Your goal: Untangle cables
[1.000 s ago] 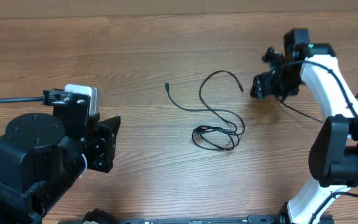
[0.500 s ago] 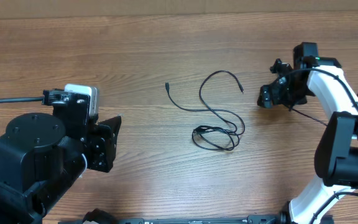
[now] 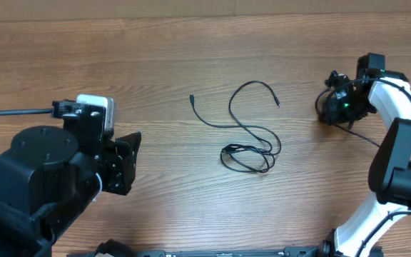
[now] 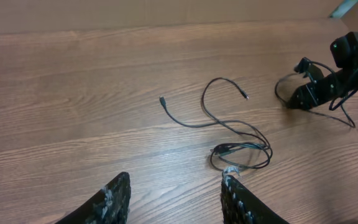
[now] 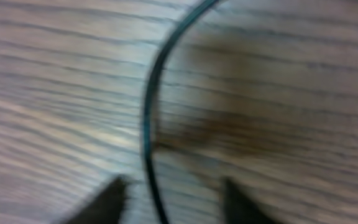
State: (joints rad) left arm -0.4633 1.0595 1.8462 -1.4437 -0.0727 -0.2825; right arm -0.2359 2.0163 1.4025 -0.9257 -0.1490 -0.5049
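Overhead, the cables [image 3: 252,143] lie looped mid-counter [image 3: 191,57]. At nine o'clock the left pincer [image 3: 128,163] is spread and empty; at three o'clock the right pincer [image 3: 328,108] has its fingers parted.

Open tabletop [image 3: 191,57] rings the cables [image 3: 252,135]; left claw [image 3: 125,163] stands well off, right claw [image 3: 329,111] is closing on a cable.

No legible text, label, brand, number or sign anywhere in any of the views.

Thin black cables [image 3: 247,135], looped and tangled, flat on table, plug tips free
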